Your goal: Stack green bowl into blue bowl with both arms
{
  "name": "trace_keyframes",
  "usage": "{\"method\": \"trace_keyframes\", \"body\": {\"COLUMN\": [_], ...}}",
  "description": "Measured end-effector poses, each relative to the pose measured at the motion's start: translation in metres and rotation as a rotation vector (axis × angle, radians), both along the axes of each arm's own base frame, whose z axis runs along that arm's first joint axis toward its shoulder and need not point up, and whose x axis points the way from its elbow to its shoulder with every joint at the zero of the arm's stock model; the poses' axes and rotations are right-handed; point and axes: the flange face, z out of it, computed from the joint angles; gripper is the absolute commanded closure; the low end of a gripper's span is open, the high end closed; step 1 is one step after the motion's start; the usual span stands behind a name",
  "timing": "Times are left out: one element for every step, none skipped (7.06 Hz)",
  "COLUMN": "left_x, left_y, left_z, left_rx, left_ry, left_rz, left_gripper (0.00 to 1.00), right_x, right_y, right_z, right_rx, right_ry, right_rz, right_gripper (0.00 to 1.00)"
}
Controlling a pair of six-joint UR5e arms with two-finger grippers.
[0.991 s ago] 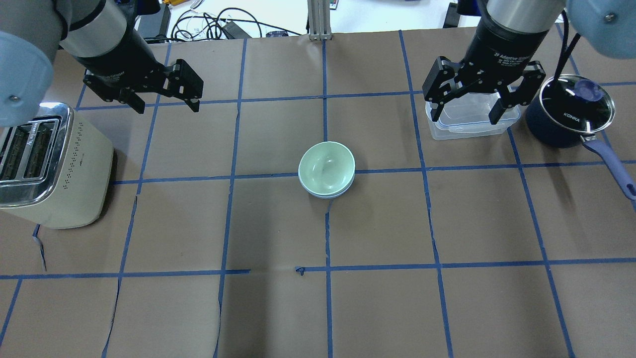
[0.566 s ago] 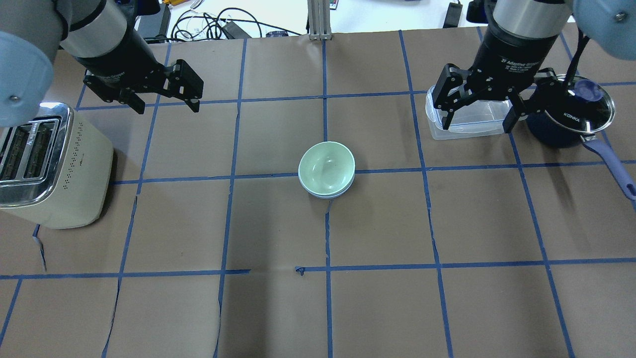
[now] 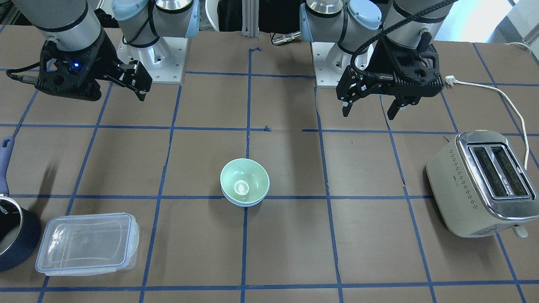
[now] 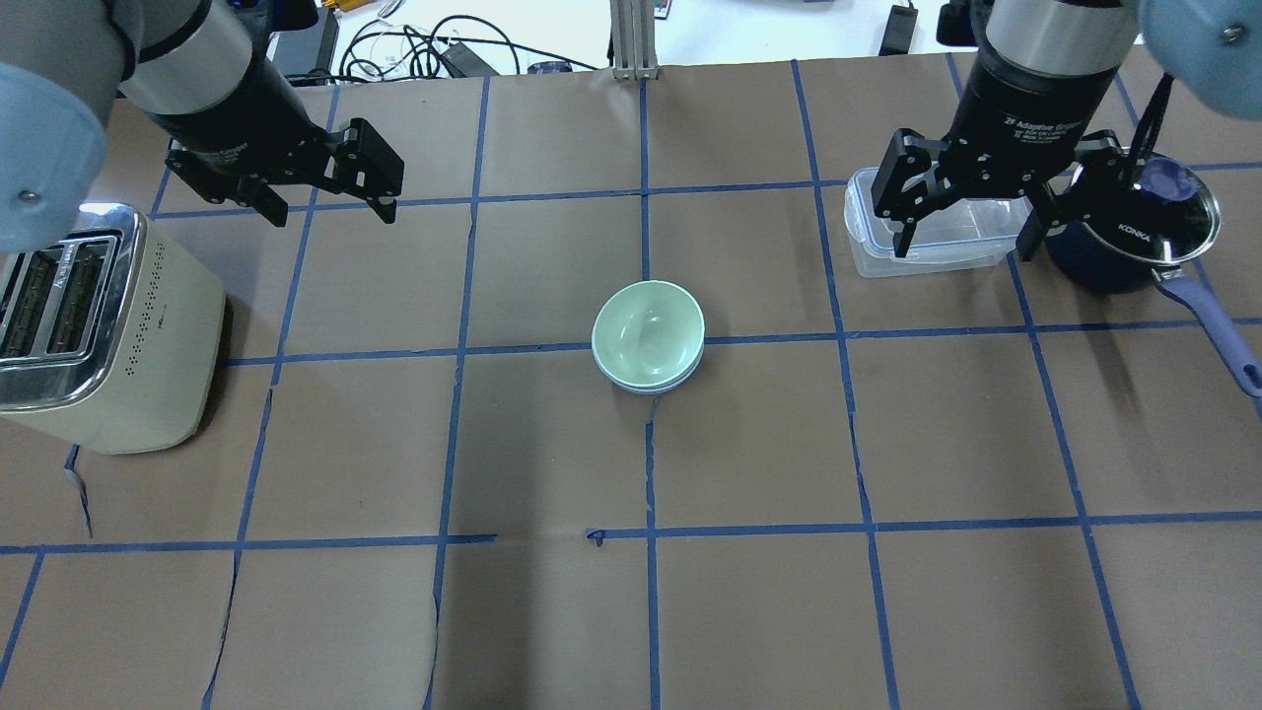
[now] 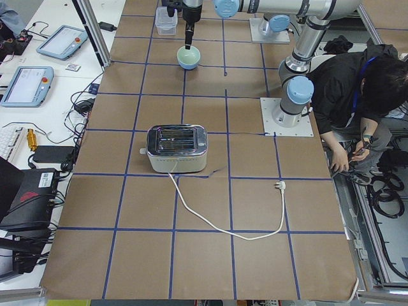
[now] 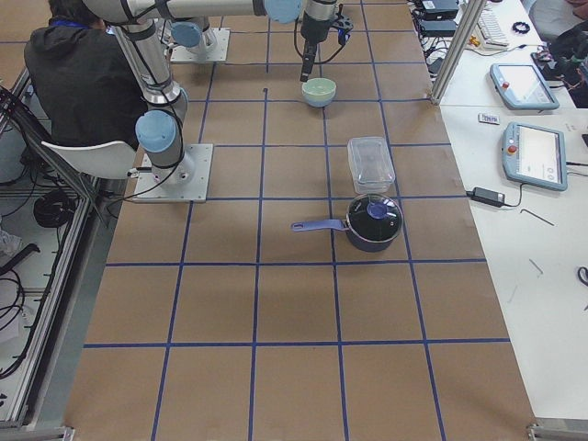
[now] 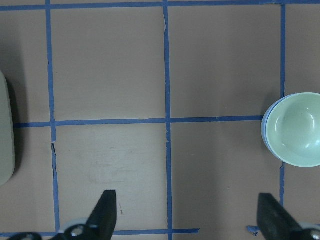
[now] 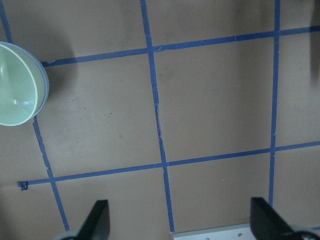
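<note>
Green bowl nested in blue bowl, centre of surface; both arms clear.

Green bowl sits inside blue bowl, upright, only the blue rim showing beneath it, on the brown gridded surface by a tape crossing. In the overhead view, left end effector hangs at 10 o'clock from the bowls, well apart, fingers spread, holding nothing. Right end effector is at 2 o'clock, fingers spread, empty, away from a clear container. Navy pot is just beside the container. Toaster at 9 o'clock.
</note>
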Motion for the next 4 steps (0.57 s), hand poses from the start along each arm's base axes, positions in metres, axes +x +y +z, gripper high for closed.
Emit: {"method": "trace_keyframes", "body": {"left_x": [-0.0001,-0.0001,-0.0002,-0.0003], "left_y": [-0.0001,-0.0004,-0.0006,-0.0004], "left_z": [0.0003,0.0003,0.0000,0.0001], "left_rx": [-0.001,-0.003,-0.003,-0.003], "left_ry": [0.001,0.001,0.001,0.002], "left_rz": [0.000,0.000,0.000,0.000], "left_gripper": [0.00,0.00,0.00,0.00], "right_x": [0.0000,0.0002,0.0004,0.0004], "right_y": [-0.0014,-0.0023,-0.0028,-0.0030], "right_z": [0.0011,0.0018,0.0023,0.0024], "right_rx": [-0.013,-0.021,-0.026,-0.028], "right_ry": [0.000,0.001,0.001,0.000], "right_rz": [0.000,0.000,0.000,0.001], "right_gripper": [0.00,0.00,0.00,0.00]}}
